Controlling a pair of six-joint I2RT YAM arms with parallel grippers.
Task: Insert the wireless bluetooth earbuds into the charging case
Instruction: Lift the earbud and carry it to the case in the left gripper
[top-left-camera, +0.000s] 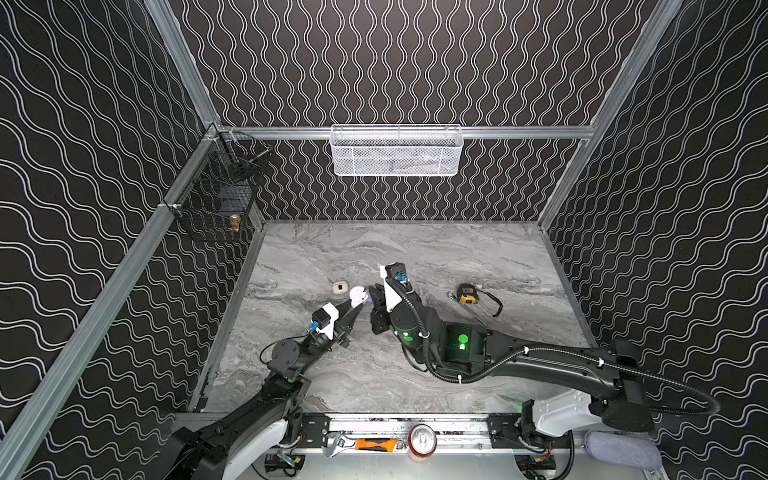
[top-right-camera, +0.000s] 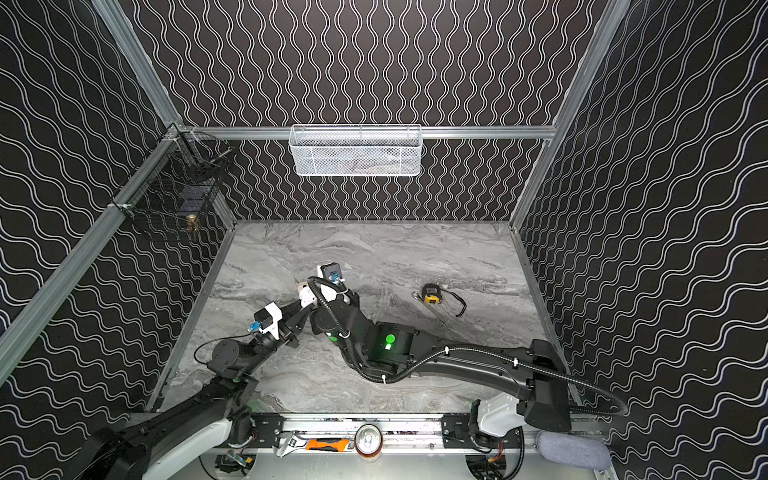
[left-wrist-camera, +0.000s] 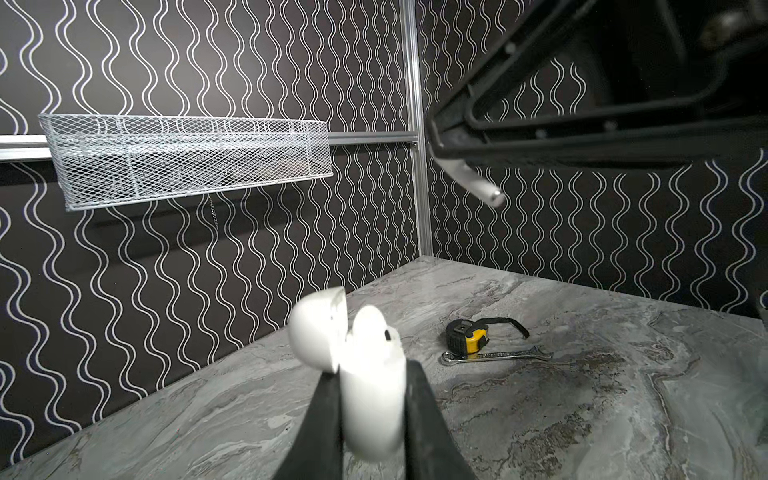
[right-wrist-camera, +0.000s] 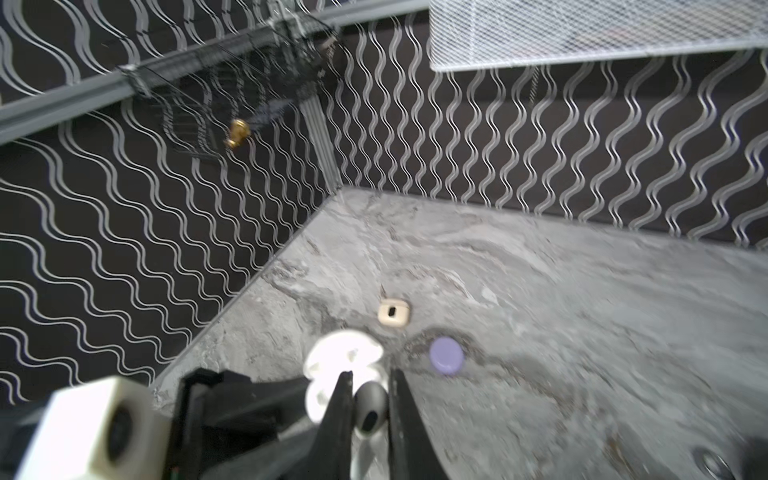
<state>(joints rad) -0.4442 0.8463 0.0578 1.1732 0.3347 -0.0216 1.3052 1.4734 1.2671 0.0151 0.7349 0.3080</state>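
Right wrist: right hand (right-wrist-camera: 370, 376) pinches white earbud (right-wrist-camera: 369, 409), left hand (left-wrist-camera: 372, 372) clamps open charging case (left-wrist-camera: 372, 415); I'd line stem up, lower slowly.

Grey marbled tabletop (top-left-camera: 415, 257), beige case (top-left-camera: 340, 287) near lilac pebble-shaped case (right-wrist-camera: 446, 355), yellow tape measure (top-left-camera: 467, 293) just beside wrench (left-wrist-camera: 494, 355), well apart from both cases.

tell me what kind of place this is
Likely a robot lab cell, not a home: left arm and right arm on a front rail, aluminium frame, white mesh basket hung over a marble-look tabletop.
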